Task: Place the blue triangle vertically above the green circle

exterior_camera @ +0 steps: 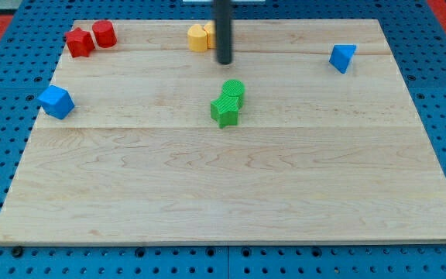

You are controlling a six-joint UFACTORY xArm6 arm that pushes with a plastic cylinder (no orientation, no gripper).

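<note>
My tip [224, 61] behind green circle [234, 90]

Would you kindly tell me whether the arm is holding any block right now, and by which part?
Nothing is held. My tip stands free, just right of the yellow blocks and behind the green circle, touching neither.

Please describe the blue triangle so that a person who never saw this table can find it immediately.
Look at the wooden board, then its top right corner in the view. The blue triangle sits there alone. The other blue block, near the left edge, is chunkier and cube-like.
</note>
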